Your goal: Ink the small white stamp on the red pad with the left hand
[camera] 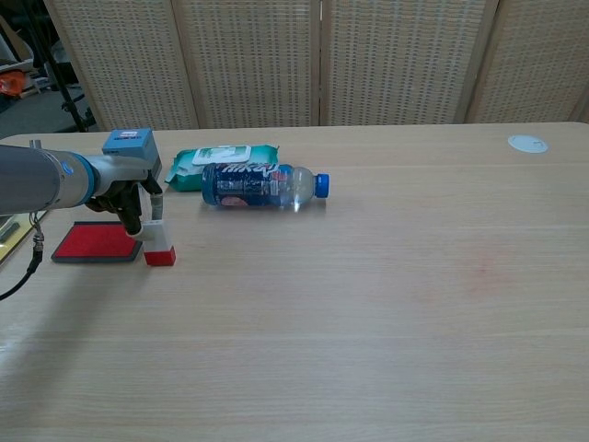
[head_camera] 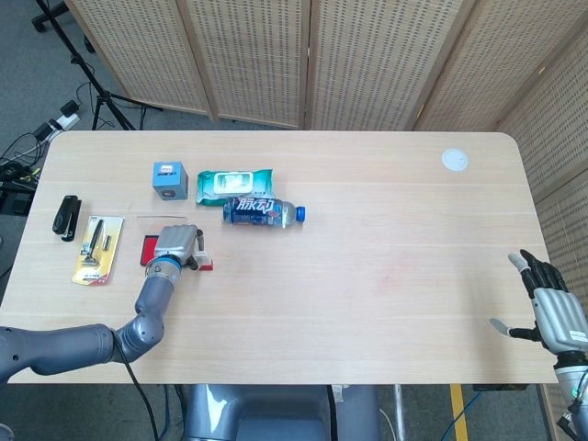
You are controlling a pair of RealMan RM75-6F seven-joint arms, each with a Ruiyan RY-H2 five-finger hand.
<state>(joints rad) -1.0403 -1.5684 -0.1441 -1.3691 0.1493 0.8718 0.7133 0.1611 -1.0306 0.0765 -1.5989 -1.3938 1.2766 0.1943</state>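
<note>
The red pad (camera: 95,241) lies flat in its dark tray near the table's left side, also visible from the head as the red pad (head_camera: 149,250), partly covered by my hand. The small white stamp (camera: 157,237) has a red base and stands upright on the table just off the pad's right edge. The red base and part of the white upper part of the stamp (head_camera: 205,265) show from above. My left hand (camera: 129,195) grips the stamp's white upper part from the left. My right hand (head_camera: 554,313) hovers off the table's right front corner, fingers apart and holding nothing.
A blue-labelled water bottle (camera: 262,184) lies on its side behind the stamp, with a green wipes pack (camera: 221,160) and a small blue box (camera: 127,141) further back. A black stapler (head_camera: 66,217) and a yellow carded item (head_camera: 98,248) lie left of the pad. A white disc (head_camera: 454,160) is far right.
</note>
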